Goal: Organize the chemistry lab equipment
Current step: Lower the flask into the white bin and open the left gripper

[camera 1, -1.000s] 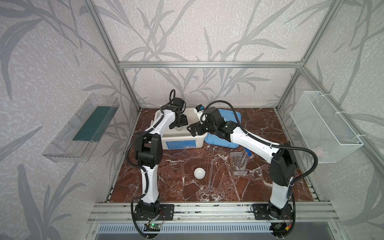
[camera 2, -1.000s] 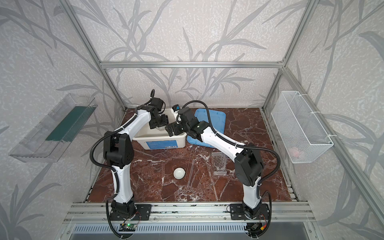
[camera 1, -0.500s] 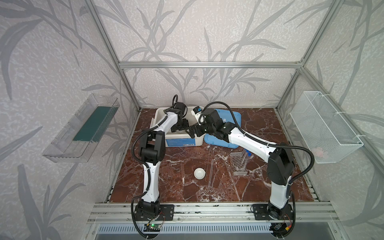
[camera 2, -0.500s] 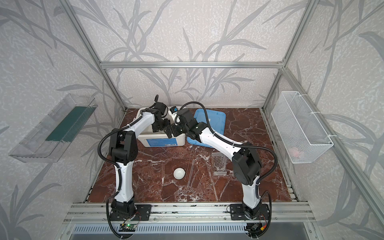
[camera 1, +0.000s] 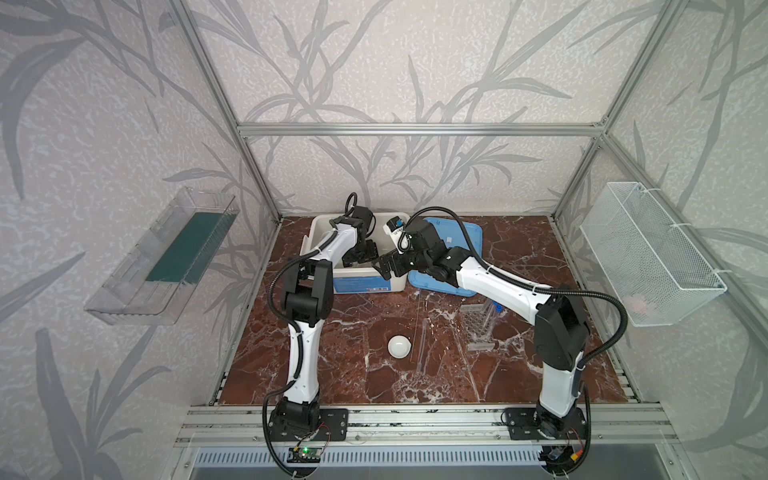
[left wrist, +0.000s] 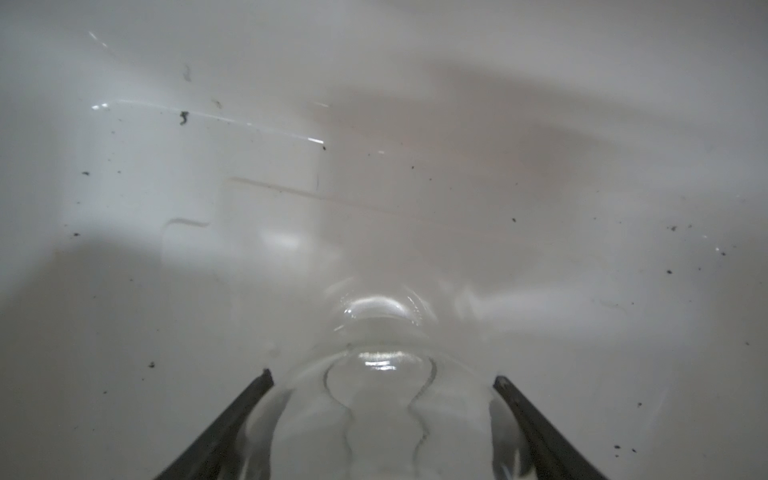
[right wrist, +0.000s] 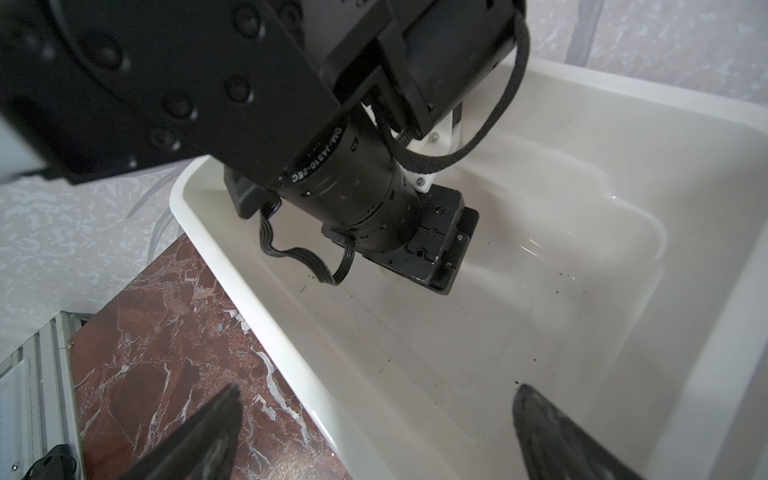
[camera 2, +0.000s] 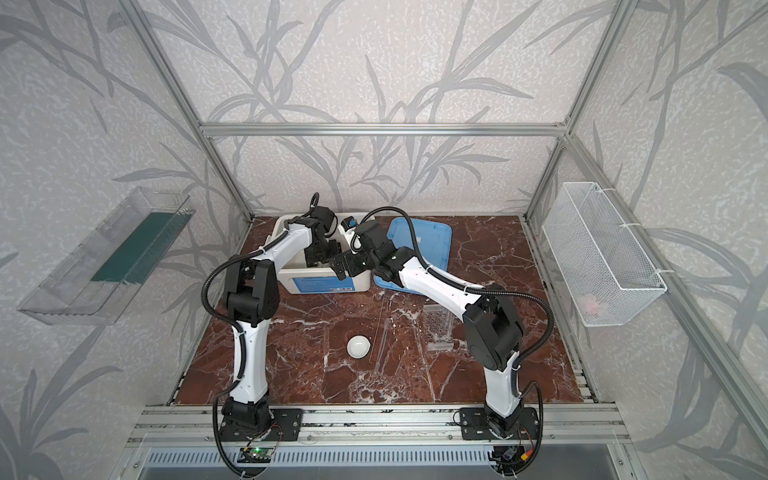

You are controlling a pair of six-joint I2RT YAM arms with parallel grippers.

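Flask (left wrist: 379, 432), seemingly clamped in left end effector (left wrist: 382, 377), has lowered into box (camera 1: 397, 284).

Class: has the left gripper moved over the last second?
Yes. The left gripper, gripping the small clear glass flask, has dropped deeper into the white box, toward its near wall.

White-shelled left arm (camera 1: 305, 361) and right arm (camera 1: 494, 286) — black joints, black corrugated cables, dark tapered tool fingers (right wrist: 203, 436).
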